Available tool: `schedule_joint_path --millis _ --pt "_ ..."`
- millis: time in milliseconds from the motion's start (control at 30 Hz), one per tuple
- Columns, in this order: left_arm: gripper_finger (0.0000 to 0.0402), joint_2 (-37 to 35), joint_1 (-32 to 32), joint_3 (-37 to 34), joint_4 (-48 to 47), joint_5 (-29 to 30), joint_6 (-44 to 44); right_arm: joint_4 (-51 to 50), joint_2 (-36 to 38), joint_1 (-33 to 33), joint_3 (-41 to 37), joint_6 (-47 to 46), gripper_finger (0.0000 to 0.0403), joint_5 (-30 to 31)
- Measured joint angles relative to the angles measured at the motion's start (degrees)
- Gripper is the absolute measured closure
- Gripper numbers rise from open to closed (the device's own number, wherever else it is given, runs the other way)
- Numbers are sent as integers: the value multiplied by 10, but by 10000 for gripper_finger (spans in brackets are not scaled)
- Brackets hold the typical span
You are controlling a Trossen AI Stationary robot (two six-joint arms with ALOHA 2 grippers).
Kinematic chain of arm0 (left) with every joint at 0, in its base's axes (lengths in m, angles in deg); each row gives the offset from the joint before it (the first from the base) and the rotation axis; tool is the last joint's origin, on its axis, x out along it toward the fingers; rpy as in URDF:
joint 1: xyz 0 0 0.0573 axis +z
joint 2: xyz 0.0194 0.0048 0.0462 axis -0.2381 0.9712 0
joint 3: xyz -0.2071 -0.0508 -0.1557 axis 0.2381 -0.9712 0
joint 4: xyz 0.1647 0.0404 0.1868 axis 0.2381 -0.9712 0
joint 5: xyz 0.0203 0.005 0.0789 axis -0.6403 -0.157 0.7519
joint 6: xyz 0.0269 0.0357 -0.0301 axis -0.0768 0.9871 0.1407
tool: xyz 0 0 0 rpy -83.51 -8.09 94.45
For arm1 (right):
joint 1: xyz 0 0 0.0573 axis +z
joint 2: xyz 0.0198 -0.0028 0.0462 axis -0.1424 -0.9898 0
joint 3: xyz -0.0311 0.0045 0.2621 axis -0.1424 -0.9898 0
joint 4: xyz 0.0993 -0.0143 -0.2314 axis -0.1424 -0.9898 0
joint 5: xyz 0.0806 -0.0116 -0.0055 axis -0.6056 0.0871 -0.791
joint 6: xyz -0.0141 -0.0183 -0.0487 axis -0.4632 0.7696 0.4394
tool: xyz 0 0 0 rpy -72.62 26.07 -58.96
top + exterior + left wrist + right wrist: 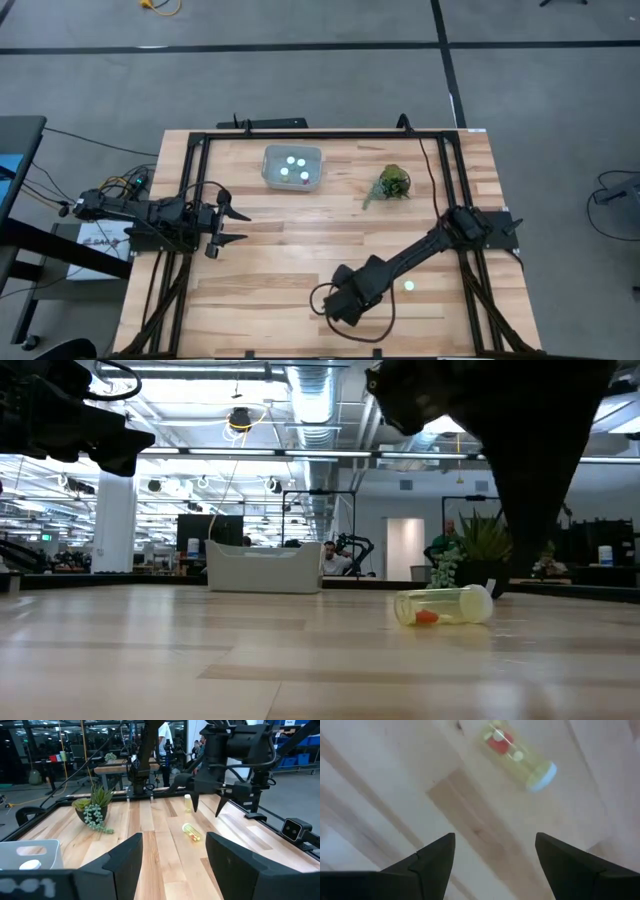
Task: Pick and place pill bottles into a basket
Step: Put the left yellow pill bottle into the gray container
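The pale blue-grey basket (pixel 292 167) stands at the table's far middle with four white-capped pill bottles (pixel 297 164) inside; its wall also shows in the low view (pixel 264 570). One clear yellowish pill bottle (pixel 443 605) lies on its side on the wood at the near middle, and another stands at the near right, its white cap (pixel 409 286) visible from above. My right gripper (pixel 342 300) hangs open above the table, over the lying bottle, which shows ahead of its fingers (pixel 520 755). My left gripper (pixel 240 225) waits open at the left edge.
A green leafy sprig in a small pot (pixel 393 184) stands right of the basket. A black frame rail (pixel 330 134) runs around the table. Bare wood lies between the basket and the lying bottle (pixel 191 832). People show in the room behind.
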Motion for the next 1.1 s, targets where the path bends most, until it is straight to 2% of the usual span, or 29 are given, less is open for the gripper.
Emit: schedule_joint_path --millis 200,367,633,1100 --pt "193 0 0 0 0 0 0 -33 0 -23 0 164 131 -4" --pt "193 0 0 0 0 0 0 -42 0 -35 0 254 131 3" --pt "193 0 0 0 0 0 0 -37 0 -36 0 326 139 7" --pt "193 0 0 0 0 0 0 15 -5 -58 0 405 192 22"
